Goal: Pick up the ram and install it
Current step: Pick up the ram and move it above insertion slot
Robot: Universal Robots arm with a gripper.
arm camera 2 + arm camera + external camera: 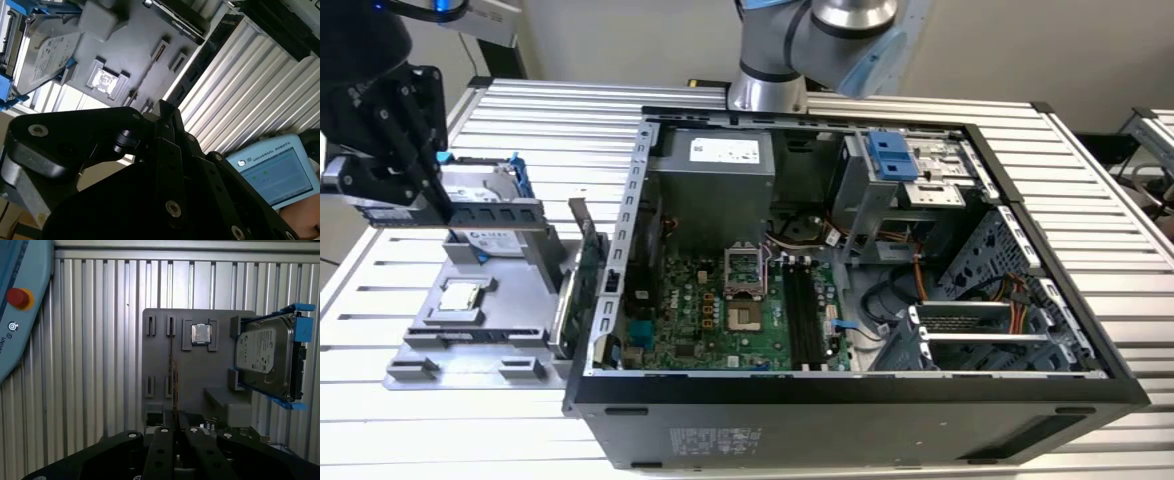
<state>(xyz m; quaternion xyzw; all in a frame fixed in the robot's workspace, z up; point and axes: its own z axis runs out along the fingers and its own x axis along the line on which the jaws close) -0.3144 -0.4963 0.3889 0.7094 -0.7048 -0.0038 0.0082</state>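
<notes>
The ram (487,211) is a long, thin, dark stick with small chips, held level well above the grey holder tray (467,352) at the exterior view's left. My black gripper (434,203) is shut on it from above. In the first wrist view the ram (173,380) appears edge-on as a thin line running out from between the closed fingers (161,437) over the tray (200,377). The black motherboard slots (803,320) lie inside the open computer case (854,385), well off to the exterior view's right of the gripper.
On the tray sit a silver processor chip (460,298), a hard drive (262,357) in a blue bracket, and an upright green expansion card (587,255) by the case wall. A teach pendant (15,305) is held up above the slatted table.
</notes>
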